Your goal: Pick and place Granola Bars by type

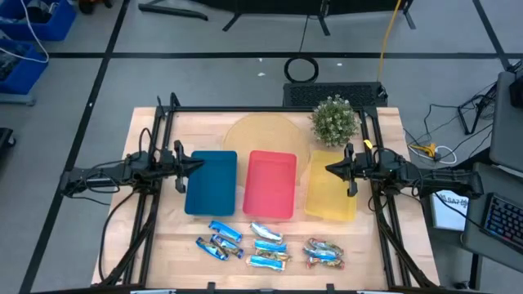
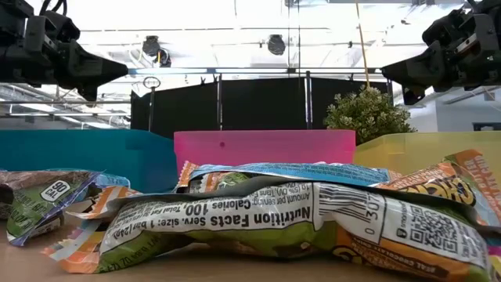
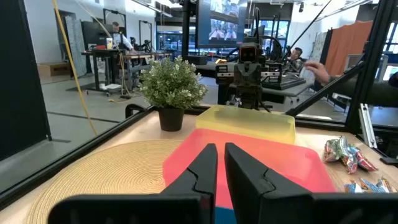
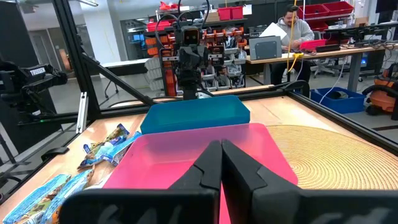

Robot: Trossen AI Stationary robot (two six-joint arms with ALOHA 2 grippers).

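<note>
Several foil-wrapped granola bars lie flat on the table's near strip in three small heaps: a left heap [image 1: 219,241], a middle heap [image 1: 268,247] and a right heap [image 1: 324,254]. They fill the foreground of the low view [image 2: 258,223]. Behind them sit a blue tray [image 1: 211,184], a red tray [image 1: 270,186] and a yellow tray [image 1: 331,198]. My left gripper [image 1: 201,163] hovers shut over the blue tray's left side, well above it [image 2: 119,72]. My right gripper [image 1: 328,169] hovers shut over the yellow tray [image 2: 389,75]. Both point toward each other.
A potted plant [image 1: 333,121] stands at the far right of the table, beside a round woven mat [image 1: 263,133] behind the trays. Black frame rails run along the table's left and right sides. People sit at desks in the room beyond the table.
</note>
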